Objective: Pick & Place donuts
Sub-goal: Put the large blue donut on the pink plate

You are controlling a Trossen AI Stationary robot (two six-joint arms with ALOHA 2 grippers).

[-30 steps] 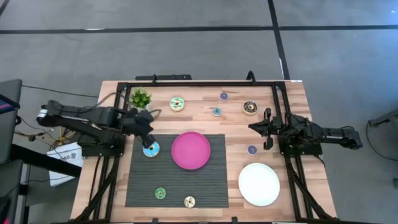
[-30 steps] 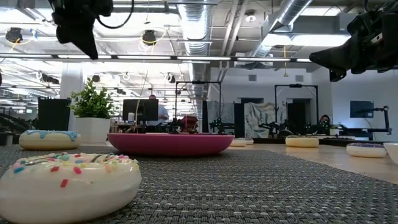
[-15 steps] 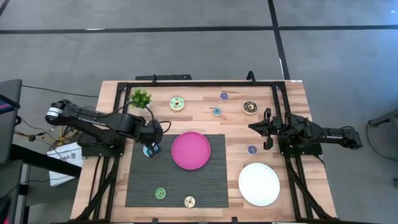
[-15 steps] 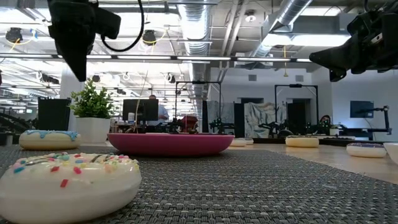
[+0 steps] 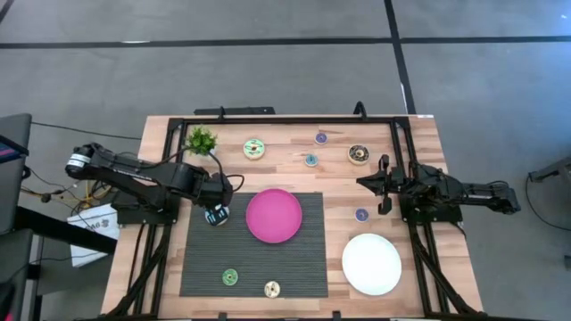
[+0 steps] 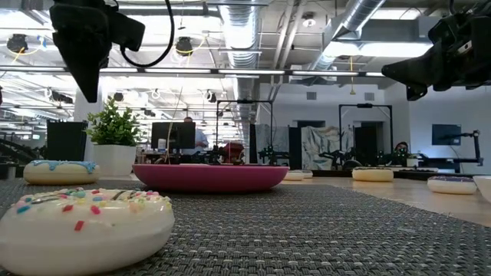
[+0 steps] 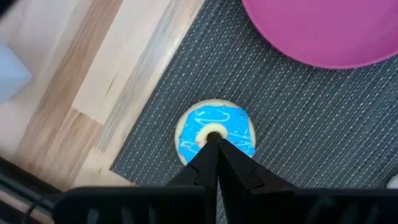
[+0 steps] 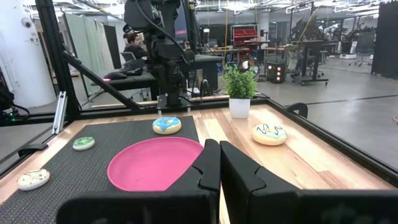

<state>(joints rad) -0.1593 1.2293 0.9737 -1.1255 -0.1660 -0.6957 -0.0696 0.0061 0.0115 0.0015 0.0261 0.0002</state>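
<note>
Left gripper (image 7: 216, 144) hangs right over the blue donut (image 7: 214, 130), fingers pressed together, tips pointing at its centre hole; left wrist view can't show whether tips touch the icing or sit just above. Blue donut lies on the dark mat (image 5: 294, 263) near the mat's edge, just beside the pink plate (image 5: 274, 215). In high view the left gripper (image 5: 217, 207) covers most of that donut, only a sliver shows. Low view shows the left gripper (image 6: 83, 57) up off the mat w/ a clear gap below, blue donut (image 6: 60, 171) sitting flat on the mat, plus a white sprinkled donut (image 6: 84, 222) close to the lens, cut off at frame edge. Right gripper (image 5: 384, 185) waits over the worktop (image 5: 419, 143) on the right side, fingers together, nothing in them; the white plate (image 5: 371, 263) is nearer the front edge. High view gives the rest: green donut (image 5: 230, 277) and cream donut (image 5: 272, 289) on the mat's front part, green-white donut (image 5: 254, 148), brown donut (image 5: 359, 153), 2 purple ones and a small blue one on bare wood, too small for detail. Potted plant (image 5: 202, 140) at the back left corner. Right wrist view shows a person (image 8: 132, 43) seated beyond the worktop, partly hidden by the left arm.
</note>
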